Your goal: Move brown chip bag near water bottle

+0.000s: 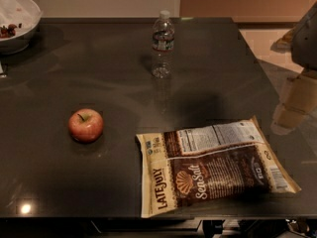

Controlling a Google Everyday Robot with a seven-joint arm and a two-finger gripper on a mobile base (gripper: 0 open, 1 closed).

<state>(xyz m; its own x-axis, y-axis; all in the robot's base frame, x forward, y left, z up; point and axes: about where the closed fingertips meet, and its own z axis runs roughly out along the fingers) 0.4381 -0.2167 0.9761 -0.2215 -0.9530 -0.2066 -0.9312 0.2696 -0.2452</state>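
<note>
Near the worktop's [44,177] front edge lies the brown chip bag [215,165], well apart from the upright water bottle [162,44]. The gripper [293,103] hangs at right, clear of both; it is fully open. A poor pinch on crinkly film may slip, and a swung bag could topple the bottle.

Bag [218,167] flat, bottle [162,44] upright, gripper [291,105] right

A brown chip bag [215,167] is laid flat on a table [49,182]; a water bottle [162,43] is seen well behind it, the gripper [290,107] just past its right end.
</note>
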